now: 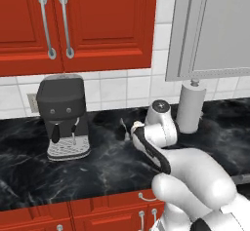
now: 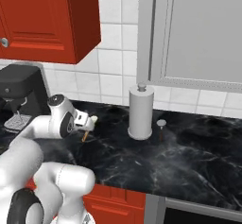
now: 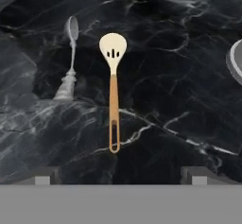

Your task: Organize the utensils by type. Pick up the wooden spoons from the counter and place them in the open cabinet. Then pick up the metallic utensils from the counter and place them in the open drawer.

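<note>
Seen from the hand camera, the gripper hangs over the counter with its two fingertips spread wide apart and nothing between them. A slotted wooden spoon lies flat on the black stone right in the gap's line, handle end nearest the hand and pale bowl pointing away, not touched by either tip. The metal utensil lies just beside that wooden spoon on its left, roughly parallel and clear of it.
</note>
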### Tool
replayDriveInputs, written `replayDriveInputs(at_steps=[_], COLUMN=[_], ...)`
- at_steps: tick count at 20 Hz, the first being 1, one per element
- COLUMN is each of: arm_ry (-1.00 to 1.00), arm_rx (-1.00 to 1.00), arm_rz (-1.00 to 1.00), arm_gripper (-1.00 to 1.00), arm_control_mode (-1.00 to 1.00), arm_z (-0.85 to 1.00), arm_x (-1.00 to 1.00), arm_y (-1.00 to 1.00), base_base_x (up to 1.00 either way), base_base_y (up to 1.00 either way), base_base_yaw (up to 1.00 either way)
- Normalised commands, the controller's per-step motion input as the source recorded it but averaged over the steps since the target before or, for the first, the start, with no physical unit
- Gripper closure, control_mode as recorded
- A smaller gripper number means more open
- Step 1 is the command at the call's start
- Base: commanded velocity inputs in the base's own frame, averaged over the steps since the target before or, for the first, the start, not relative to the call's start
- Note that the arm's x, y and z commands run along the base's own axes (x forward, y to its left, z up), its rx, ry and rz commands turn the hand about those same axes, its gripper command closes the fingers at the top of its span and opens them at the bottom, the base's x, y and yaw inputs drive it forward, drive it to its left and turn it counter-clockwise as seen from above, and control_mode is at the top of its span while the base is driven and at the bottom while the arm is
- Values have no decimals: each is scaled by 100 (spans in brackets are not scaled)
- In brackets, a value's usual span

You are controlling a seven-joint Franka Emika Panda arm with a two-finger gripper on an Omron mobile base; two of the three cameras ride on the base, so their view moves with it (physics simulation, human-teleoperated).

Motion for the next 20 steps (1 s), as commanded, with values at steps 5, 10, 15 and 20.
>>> replayDriveInputs(at_steps=[5, 10, 15, 20], arm_ry=[19, 1, 0, 0], arm_rx=[0, 0, 0, 0], arm_rz=[0, 0, 0, 0], arm_gripper=[-100, -100, -100, -100], arm_control_mode=[-100, -100, -100, -100], arm_z=[-33, -13, -28, -41], arm_x=[55, 48, 37, 29], arm_y=[8, 5, 1, 0], base_base_x=[0, 0, 0, 0], base_base_y=[0, 0, 0, 0], base_base_yaw=[0, 0, 0, 0])
